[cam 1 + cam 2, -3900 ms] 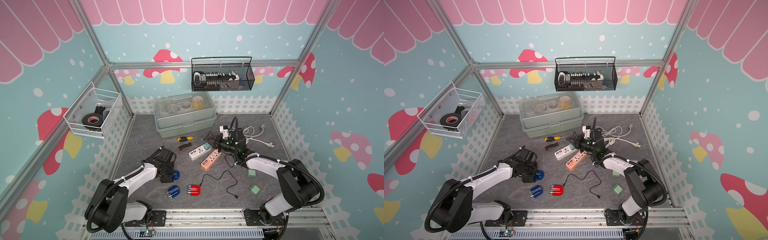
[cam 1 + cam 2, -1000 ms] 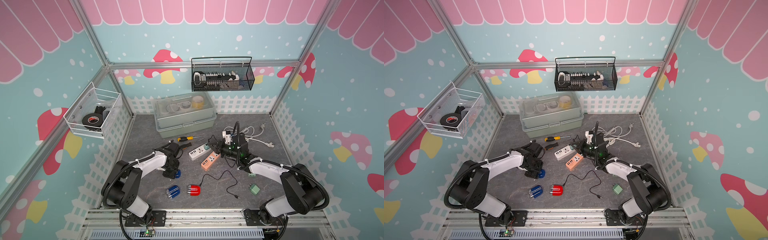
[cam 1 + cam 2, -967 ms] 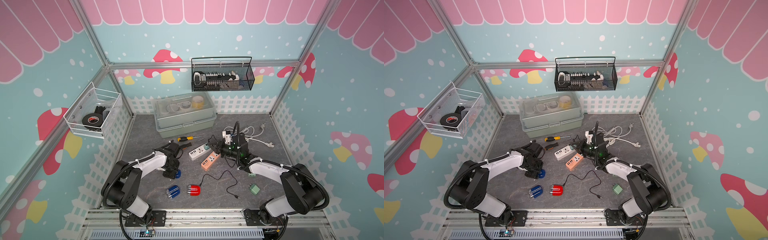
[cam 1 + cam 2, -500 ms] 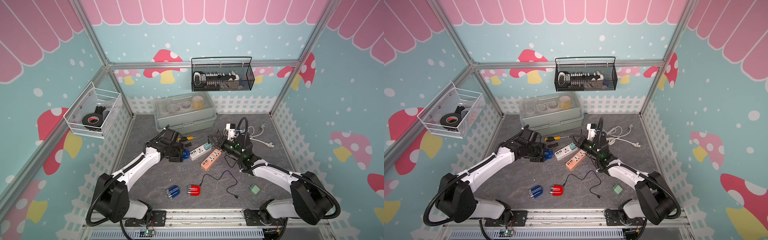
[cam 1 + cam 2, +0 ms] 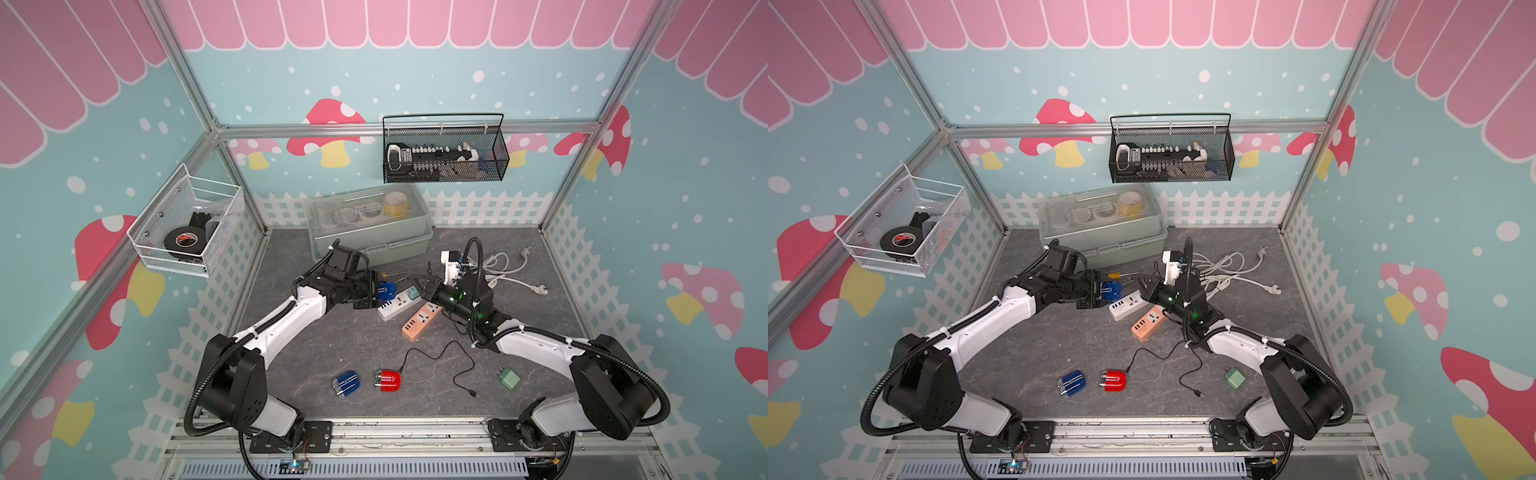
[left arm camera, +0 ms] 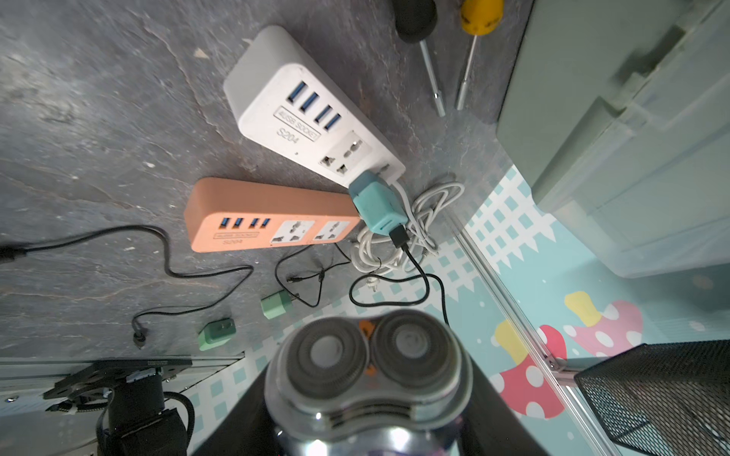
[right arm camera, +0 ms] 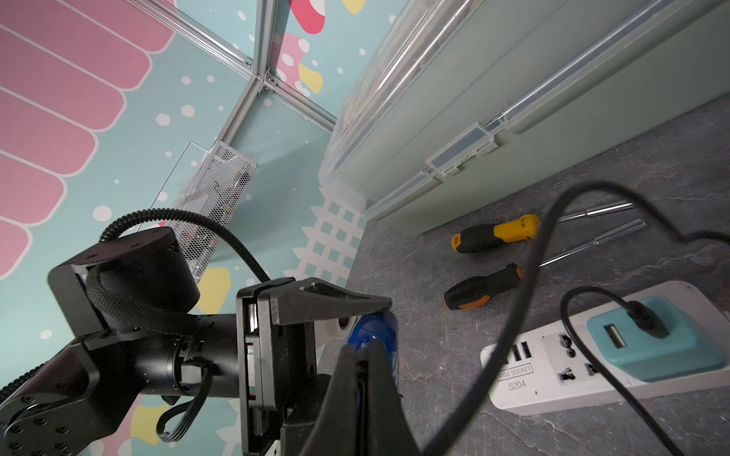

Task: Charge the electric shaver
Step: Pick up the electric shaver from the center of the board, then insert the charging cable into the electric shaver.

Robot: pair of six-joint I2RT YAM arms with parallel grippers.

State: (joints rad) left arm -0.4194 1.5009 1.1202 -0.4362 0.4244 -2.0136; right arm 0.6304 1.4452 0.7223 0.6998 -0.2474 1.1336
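1. The left gripper [image 5: 379,289] has its jaws about halfway apart, clamped on the sides of the blue shaver [image 5: 387,289]. The shaver is up off the table [image 5: 316,353], just beside the end of the white power strip [image 5: 395,302].
2. The left wrist view shows the shaver's twin round heads [image 6: 369,355] facing out. It looks small, light and rigid, with a smooth, rounded shell that could slip. The body sides are the place to grip, never the delicate foils.
3. The right gripper [image 7: 361,351] is pinched shut right next to the shaver. A black cable [image 7: 529,276] sweeps past it, but whether its plug sits between the tips cannot be told.
4. The cable's other end sits in the teal adapter [image 6: 377,205] on the white strip.
5. Room is tight: an orange strip [image 5: 422,320], two screwdrivers [image 7: 493,237] and the storage box [image 5: 370,232] crowd in.
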